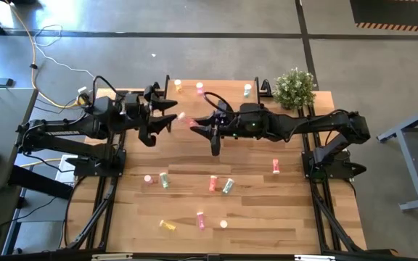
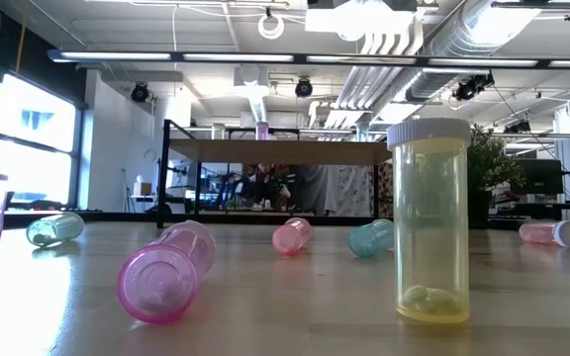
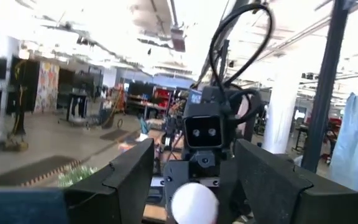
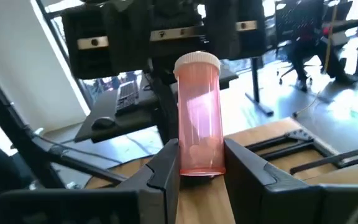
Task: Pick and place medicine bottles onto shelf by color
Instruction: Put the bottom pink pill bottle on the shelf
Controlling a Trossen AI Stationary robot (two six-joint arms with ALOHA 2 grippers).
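Observation:
A pink-orange medicine bottle (image 4: 199, 118) with a white cap hangs above the table's far middle (image 1: 183, 118), with my right gripper (image 4: 201, 160) shut on it. My left gripper (image 1: 168, 114) faces it, open. In the left wrist view its fingers stand on either side of the white cap (image 3: 194, 202) without touching it. Several more bottles lie on the tabletop, such as a pink one (image 2: 166, 272), and a yellow one (image 2: 429, 222) stands upright. The shelf (image 1: 220, 85) stands at the far edge, and a few bottles (image 1: 178, 87) stand on it. My right gripper pinches the bottle's bottom end (image 4: 199, 165) between its two fingers. The fingers come about level from the table's right, along the bottle. The capped end (image 4: 197, 62) sticks out past the fingertips toward my left gripper. The bottle is clear of the table.
A potted green plant (image 1: 294, 87) stands at the far right corner beside the shelf. Loose bottles lie across the near half of the table, from a pink one (image 1: 148, 178) on the left to another pink one (image 1: 275, 167) on the right.

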